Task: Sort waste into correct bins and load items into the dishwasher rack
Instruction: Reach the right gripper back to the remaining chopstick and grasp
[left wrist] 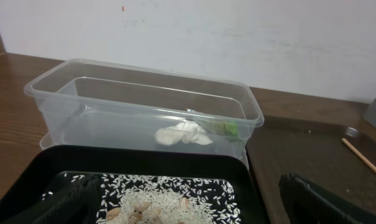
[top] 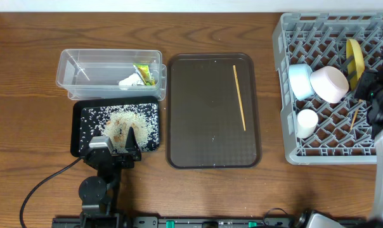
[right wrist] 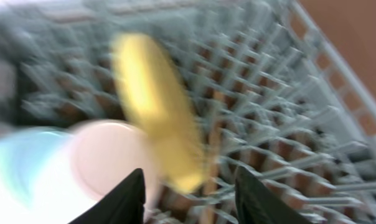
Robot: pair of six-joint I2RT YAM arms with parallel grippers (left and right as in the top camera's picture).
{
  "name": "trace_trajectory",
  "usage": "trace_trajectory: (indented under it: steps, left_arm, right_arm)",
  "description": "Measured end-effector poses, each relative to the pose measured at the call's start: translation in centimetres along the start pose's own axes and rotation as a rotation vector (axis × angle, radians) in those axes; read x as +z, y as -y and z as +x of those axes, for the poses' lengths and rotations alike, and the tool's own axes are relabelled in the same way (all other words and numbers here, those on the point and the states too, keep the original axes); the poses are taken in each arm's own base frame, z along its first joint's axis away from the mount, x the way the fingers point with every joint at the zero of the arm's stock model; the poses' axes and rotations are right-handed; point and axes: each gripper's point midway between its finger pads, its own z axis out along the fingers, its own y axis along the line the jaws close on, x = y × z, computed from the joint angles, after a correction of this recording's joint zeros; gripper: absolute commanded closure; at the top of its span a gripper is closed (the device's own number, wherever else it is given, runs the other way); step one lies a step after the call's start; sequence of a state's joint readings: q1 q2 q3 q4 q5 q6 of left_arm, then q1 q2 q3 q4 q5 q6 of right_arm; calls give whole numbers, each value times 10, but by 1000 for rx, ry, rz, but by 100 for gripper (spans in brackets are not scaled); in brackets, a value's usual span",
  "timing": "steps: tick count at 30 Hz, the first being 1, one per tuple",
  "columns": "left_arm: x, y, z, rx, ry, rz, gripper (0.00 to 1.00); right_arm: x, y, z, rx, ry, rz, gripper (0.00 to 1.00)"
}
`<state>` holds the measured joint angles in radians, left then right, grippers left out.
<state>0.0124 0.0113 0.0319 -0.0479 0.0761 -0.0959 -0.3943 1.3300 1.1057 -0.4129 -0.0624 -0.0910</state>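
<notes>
The clear tub (top: 109, 71) holds the snack wrapper (top: 144, 75) and the white scrap (top: 129, 81); both also show in the left wrist view, the wrapper (left wrist: 228, 129) and the scrap (left wrist: 182, 134). The black tray (top: 78, 130) holds the rice (top: 125, 123). My left gripper (top: 125, 144) is open and empty over the tray's near edge, above the rice (left wrist: 169, 199). One chopstick (top: 240, 98) lies on the brown tray. The grey rack (top: 286, 95) holds the light-blue bowl (top: 299, 81), the white bowl (top: 330, 83), the yellow plate (top: 353, 57) on edge and a second chopstick (top: 355, 114). My right gripper (right wrist: 191, 196) is closing, still empty, over the rack, near the plate (right wrist: 154, 106).
The dark brown serving tray (top: 198, 126) lies between the bins and the rack. A small white cup (top: 307, 121) stands in the rack. A cable runs from the left arm's base at the front left. The right wrist view is blurred.
</notes>
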Motion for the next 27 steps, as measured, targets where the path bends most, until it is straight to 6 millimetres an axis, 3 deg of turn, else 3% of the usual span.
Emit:
trace_trajectory:
  steps: [2,6,8,13,18,22,27]
  left_arm:
    - [0,0,0,0,0,0,6]
    - [0,0,0,0,0,0,7]
    - [0,0,0,0,0,0,7]
    - [0,0,0,0,0,0,7]
    - [0,0,0,0,0,0,6]
    - [0,0,0,0,0,0,6]
    - [0,0,0,0,0,0,7]
  right_arm:
    - [-15,-23,-3,30,10,-94,65]
    - [-50,-96,11,27,-47,-340,63]
    - [-66,-140,32,-14,-130,-463,60]
    - [-82,-217,79,-169,-267,-588,57]
    - [-48,-253,118,-282,-318,-460,59]
    - [-1,-262,135,-290,-324,-348,69]
    - [40,-274,169,-293,-391,-326,72]
